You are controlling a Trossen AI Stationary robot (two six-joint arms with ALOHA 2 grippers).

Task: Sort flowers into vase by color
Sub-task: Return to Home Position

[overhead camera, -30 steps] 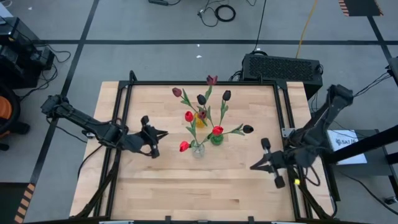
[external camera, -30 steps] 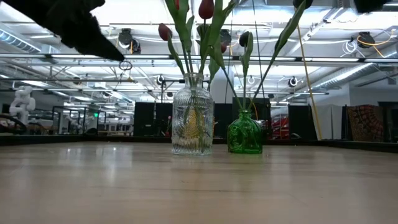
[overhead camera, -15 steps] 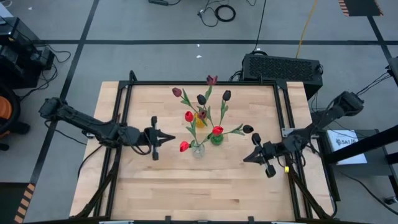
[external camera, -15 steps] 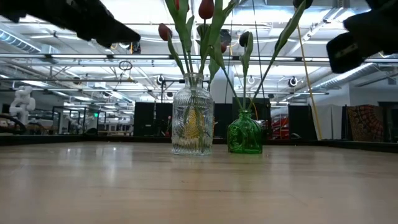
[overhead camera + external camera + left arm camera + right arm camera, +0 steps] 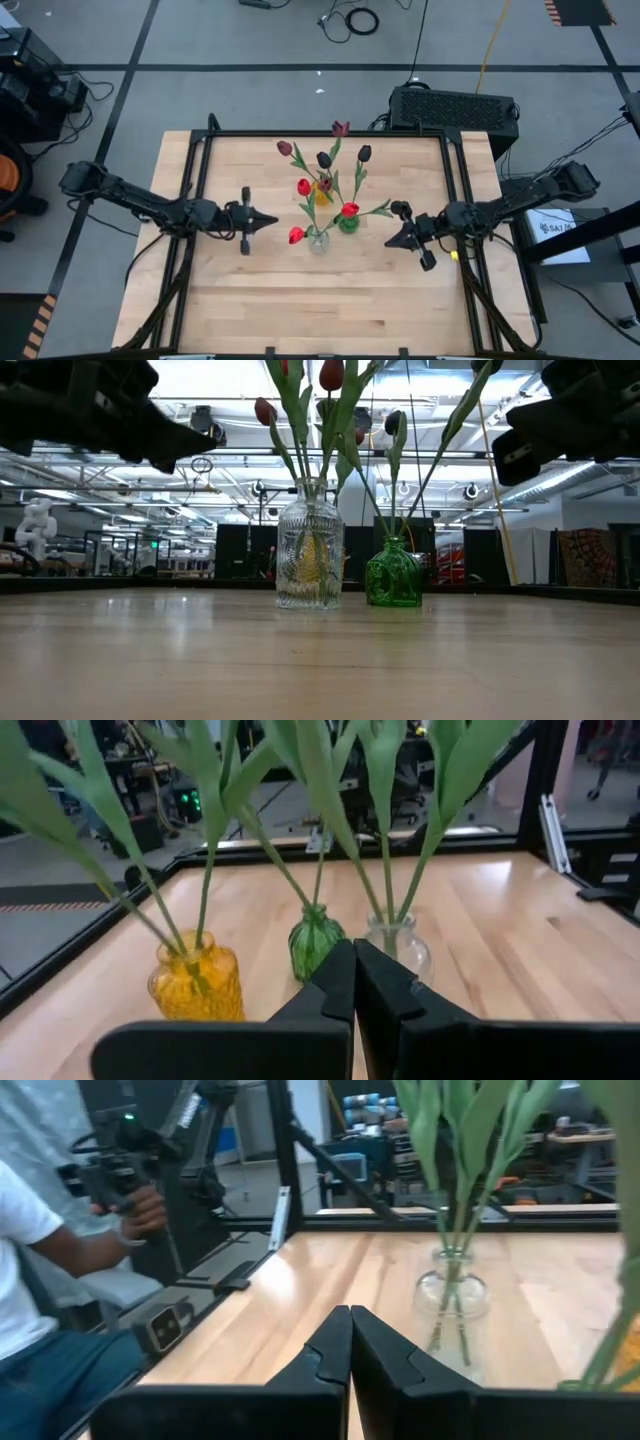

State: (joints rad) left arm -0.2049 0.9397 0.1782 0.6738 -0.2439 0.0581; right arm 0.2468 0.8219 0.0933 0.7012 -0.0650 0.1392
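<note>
Several tulips stand with their stems stuck in three vases at the table's middle: a clear vase (image 5: pixel 318 239), a green vase (image 5: pixel 347 223) and a yellow vase (image 5: pixel 322 188). Their heads are red (image 5: pixel 303 187), maroon (image 5: pixel 284 148) and near-black (image 5: pixel 364 153). My left gripper (image 5: pixel 272 221) is shut and empty, left of the clear vase, pointing at it. My right gripper (image 5: pixel 387 241) is shut and empty, right of the green vase. The left wrist view shows the yellow vase (image 5: pixel 196 982), the green vase (image 5: pixel 316 940) and the clear vase (image 5: pixel 402 946) past the shut fingers.
A dark tulip head (image 5: pixel 398 208) leans out toward my right gripper. A black frame (image 5: pixel 330 134) runs along the table's edges. A person (image 5: pixel 40 1290) sits beyond the table in the right wrist view. Bare wood (image 5: pixel 320 300) lies toward the near edge.
My left gripper has gone toward the table's right, nearer the clear vase. My right gripper has gone toward the table's left and far edge, nearer the green vase. The vases and flowers have stayed still.
</note>
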